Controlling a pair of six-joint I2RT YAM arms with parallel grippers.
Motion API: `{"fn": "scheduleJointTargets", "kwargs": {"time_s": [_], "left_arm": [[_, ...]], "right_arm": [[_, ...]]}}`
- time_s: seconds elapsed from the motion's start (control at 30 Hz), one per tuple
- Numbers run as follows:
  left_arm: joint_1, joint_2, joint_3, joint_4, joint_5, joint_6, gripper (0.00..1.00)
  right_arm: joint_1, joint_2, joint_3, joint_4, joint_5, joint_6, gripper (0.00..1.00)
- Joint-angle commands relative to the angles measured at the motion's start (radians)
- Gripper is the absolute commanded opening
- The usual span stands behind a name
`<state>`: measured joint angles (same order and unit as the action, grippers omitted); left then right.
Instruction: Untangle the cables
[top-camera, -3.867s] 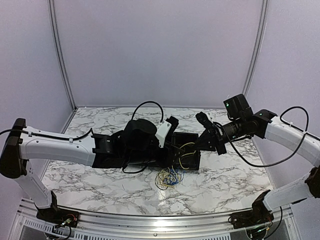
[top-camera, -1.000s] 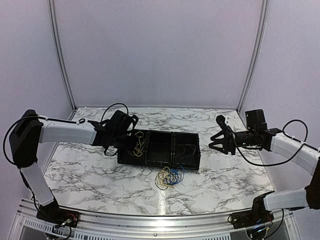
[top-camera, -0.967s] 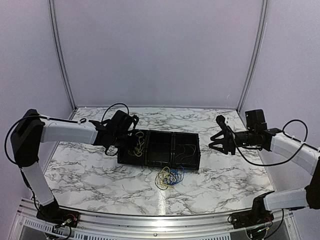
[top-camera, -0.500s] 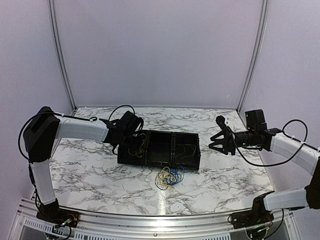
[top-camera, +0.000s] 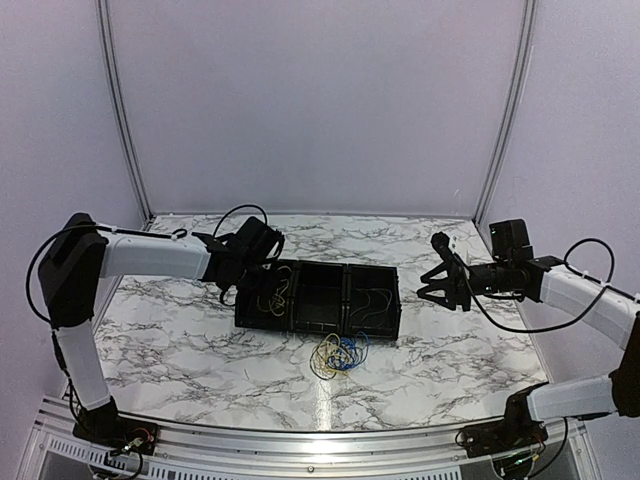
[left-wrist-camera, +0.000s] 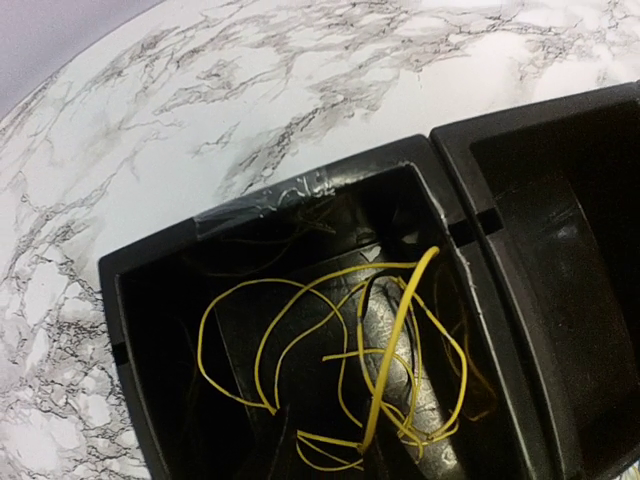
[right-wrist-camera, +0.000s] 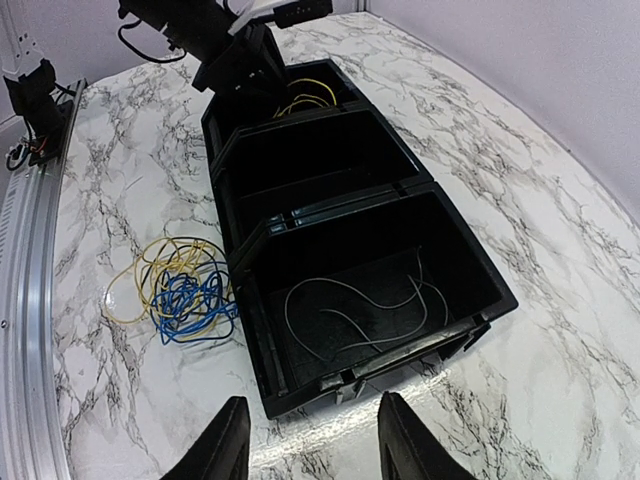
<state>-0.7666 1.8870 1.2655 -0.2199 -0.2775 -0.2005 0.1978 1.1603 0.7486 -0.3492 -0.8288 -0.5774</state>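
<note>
- The left arm reaches from the left edge of the top view towards the centre. The left gripper (top-camera: 250, 272) hangs over the left end of the black tray (top-camera: 300, 322).
- The left fingers are slightly apart. The left wrist view shows only dark shapes at its lower edge, against the dark inside of the tray.
- In the left compartment, several loose yellow wires (left-wrist-camera: 340, 360) lie in loops. One strand rises up to the wall between this compartment and the middle one.
- The tray has three compartments in a row and stands in the middle of the marbled worktop (top-camera: 170, 340).
- The cables (top-camera: 338, 355), a small tangle of yellow and blue, lie on the worktop just below the tray in the top view. They are outside it, near its front wall.
- In the right compartment, a few thin pale wires (right-wrist-camera: 370, 305) lie on the floor.
- The right gripper (top-camera: 437, 288) hovers to the right of the tray, clear of it. Its fingers (right-wrist-camera: 228, 440) stand apart with nothing between them.
</note>
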Motion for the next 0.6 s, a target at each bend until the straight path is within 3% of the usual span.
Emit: {"fn": "scheduleJointTargets", "kwargs": {"time_s": [0.0, 0.27, 0.57], "left_arm": [[0.0, -0.096, 0.029, -0.059, -0.011, 0.018, 0.27], [-0.003, -0.229, -0.041, -0.079, -0.033, 0.0, 0.43], [-0.022, -0.278, -0.081, -0.071, 0.019, -0.019, 0.44]], "right_arm": [[-0.01, -0.005, 0.012, -0.007, -0.012, -0.014, 0.44], [-0.01, -0.024, 0.004, -0.005, 0.009, -0.016, 0.44], [-0.01, -0.014, -0.007, 0.002, 0.042, -0.025, 0.44]]}}
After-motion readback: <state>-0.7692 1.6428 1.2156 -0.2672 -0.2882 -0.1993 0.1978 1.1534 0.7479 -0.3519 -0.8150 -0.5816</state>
